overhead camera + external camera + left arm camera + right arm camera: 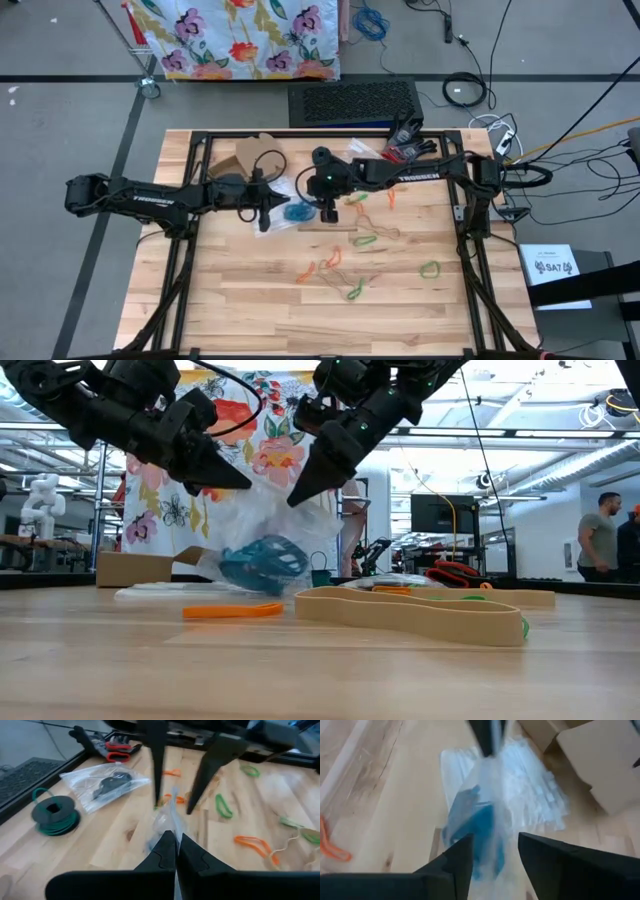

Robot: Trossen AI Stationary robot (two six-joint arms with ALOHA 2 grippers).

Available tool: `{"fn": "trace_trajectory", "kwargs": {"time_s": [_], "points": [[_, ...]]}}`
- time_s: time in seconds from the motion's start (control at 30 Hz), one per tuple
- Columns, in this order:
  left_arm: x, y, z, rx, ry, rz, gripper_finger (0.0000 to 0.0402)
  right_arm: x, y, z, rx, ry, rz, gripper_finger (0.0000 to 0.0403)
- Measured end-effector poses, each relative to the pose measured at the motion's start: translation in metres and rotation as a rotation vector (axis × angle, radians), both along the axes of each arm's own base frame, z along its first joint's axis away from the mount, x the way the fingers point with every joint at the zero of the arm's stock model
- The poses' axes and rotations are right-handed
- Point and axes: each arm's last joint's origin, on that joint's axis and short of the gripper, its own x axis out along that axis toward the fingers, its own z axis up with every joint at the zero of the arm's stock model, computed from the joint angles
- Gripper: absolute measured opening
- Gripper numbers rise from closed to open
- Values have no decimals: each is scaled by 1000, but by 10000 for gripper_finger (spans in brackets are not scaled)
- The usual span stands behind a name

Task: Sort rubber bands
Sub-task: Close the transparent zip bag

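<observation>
Left hand [268,222] was closed, pinching the top of a clear plastic bag [275,525] above the desk [240,310], near the middle of its far half. Blue rubber bands [262,563] sat inside the bag. Right hand [329,214] hovered just beside it, fingers spread, apparently holding nothing. Loose orange, green and tan rubber bands [350,262] lay toward the desk's centre and right edge.
</observation>
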Motion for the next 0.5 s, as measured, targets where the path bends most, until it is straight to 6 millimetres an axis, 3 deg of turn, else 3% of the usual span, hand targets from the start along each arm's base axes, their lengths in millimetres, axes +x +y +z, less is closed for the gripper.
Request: {"fn": "trace_trajectory", "kwargs": {"time_s": [0.13, 0.33, 0.5], "points": [[1, 0, 4, -20, -43, -9, 0, 0, -2, 0, 15, -7, -21, 139], [2, 0, 5, -43, -64, -4, 22, -4, -1, -4, 7, 53, -9, 14], [2, 1, 5, -57, -67, 32, 51, -15, -1, -2, -45, 156, -97, 2]]}}
